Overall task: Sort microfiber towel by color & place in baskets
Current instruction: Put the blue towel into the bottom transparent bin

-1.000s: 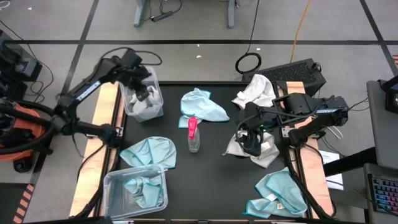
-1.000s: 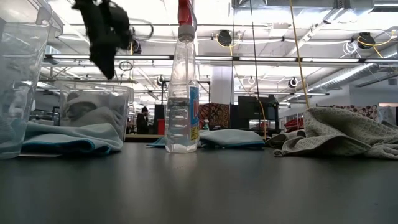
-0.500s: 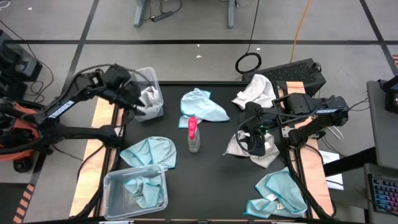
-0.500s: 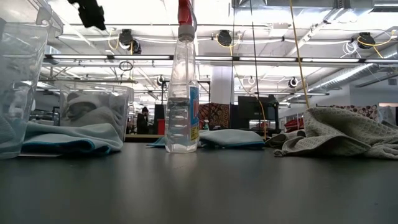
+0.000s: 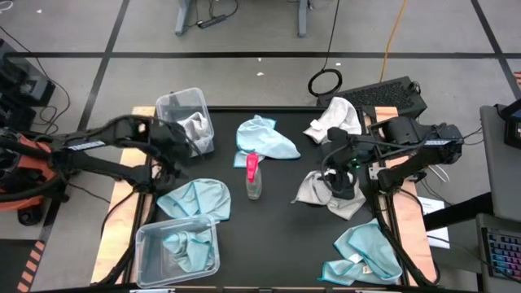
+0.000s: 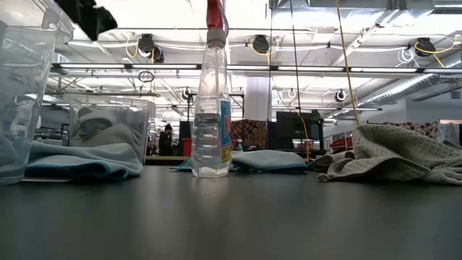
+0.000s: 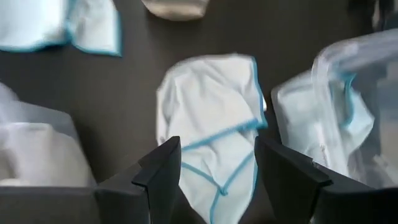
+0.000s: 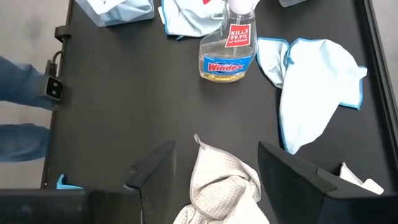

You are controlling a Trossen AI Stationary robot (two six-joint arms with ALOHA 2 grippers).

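Observation:
My left gripper (image 5: 172, 150) (image 7: 217, 168) is open and empty. It hovers between the two baskets, above a light blue towel (image 5: 195, 198) (image 7: 211, 130) lying flat on the table. The far basket (image 5: 175, 102) holds white towels (image 5: 194, 130). The near basket (image 5: 142, 236) holds light blue towels (image 5: 181, 248). My right gripper (image 5: 335, 181) (image 8: 216, 152) is open over a crumpled grey towel (image 5: 319, 194) (image 8: 217, 186); its fingers hang high above the towel and I see no touch. Other towels lie loose: blue (image 5: 264, 138), white (image 5: 338, 118), blue (image 5: 362, 252).
A clear spray bottle with a pink top (image 5: 254, 175) (image 8: 229, 53) stands upright mid-table, between the arms. Bare dark tabletop lies near-centre (image 5: 277, 244). A black keyboard case (image 5: 391, 96) sits beyond the table's far right corner. A person's blue trouser legs show beside the table.
My left gripper has left the far basket. It rose and swung toward the table's near and left side, and now stands over the blue towel between the baskets. My right gripper has shifted slightly toward the far edge above the grey towel. No towel has moved.

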